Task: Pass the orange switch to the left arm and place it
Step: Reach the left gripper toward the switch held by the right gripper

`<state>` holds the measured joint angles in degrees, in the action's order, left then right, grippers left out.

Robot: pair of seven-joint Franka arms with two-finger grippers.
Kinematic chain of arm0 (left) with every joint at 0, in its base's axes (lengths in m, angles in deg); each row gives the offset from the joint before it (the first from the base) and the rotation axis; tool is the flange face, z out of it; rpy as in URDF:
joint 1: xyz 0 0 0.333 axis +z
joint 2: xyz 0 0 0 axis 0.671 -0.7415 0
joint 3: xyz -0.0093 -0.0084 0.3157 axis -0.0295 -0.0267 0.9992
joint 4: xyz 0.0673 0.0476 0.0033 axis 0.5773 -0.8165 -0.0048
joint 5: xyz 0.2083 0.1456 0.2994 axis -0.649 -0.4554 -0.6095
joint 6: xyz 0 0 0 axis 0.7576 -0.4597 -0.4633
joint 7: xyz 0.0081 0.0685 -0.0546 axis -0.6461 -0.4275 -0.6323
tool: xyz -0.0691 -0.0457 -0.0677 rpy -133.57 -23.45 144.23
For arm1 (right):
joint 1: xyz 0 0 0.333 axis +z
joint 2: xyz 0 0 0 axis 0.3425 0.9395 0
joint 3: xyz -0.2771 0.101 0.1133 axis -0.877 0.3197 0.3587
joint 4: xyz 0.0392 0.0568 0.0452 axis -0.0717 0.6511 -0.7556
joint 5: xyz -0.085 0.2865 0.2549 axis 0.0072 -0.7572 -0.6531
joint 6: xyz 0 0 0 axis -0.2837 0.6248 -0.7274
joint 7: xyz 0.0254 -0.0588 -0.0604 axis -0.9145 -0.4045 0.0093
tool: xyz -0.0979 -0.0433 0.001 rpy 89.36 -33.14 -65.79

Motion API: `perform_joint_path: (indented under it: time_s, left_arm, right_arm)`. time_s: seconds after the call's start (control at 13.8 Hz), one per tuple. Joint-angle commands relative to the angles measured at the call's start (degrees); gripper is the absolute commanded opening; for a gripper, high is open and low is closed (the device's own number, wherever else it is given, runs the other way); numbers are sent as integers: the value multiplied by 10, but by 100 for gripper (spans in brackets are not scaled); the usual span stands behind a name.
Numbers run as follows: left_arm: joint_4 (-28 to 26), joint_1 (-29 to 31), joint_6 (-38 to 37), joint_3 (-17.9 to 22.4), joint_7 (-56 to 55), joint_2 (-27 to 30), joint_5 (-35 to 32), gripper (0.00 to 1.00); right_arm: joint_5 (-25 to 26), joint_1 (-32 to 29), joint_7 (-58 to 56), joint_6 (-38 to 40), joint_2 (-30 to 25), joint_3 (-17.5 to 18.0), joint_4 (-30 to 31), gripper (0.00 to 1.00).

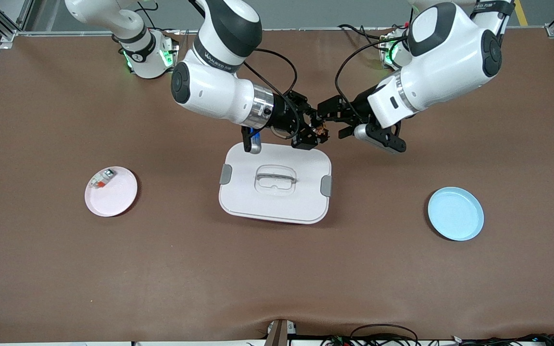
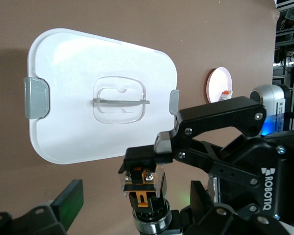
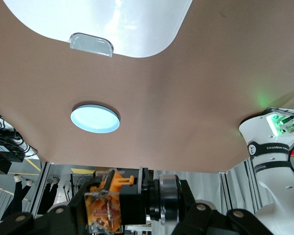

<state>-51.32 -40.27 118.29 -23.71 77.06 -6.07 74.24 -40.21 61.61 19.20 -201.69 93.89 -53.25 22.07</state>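
The orange switch (image 1: 321, 129), a small black body with an orange and clear end and a metal ring, hangs in the air between both grippers, above the table beside the box's edge nearest the robots. My right gripper (image 1: 314, 135) holds it lengthwise, by its orange end (image 3: 105, 203) and its ring end. My left gripper (image 1: 331, 120) is open, with its fingers (image 2: 68, 203) on either side of the switch's ring end (image 2: 148, 215) and apart from it. The white lidded box (image 1: 238, 192) with grey latches stands mid-table; it also shows in the left wrist view (image 2: 63, 73).
A pink plate (image 1: 118, 199) holding a white-grey piece with a red tab (image 1: 101, 179) lies toward the right arm's end. An empty blue plate (image 1: 455, 214) lies toward the left arm's end. Cables run along the table's front edge.
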Motion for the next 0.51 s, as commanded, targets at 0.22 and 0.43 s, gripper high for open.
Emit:
perform_joint_path:
  time_s: [0.22,0.43]
  left_arm:
    - [-26,2,48,-19,-3,11,17,85]
    - [-26,0,56,-21,-3,5,17,74]
  right_arm:
    - [-12,6,8,1,9,-5,-16,24]
    - [-12,5,7,1,9,-5,-16,24]
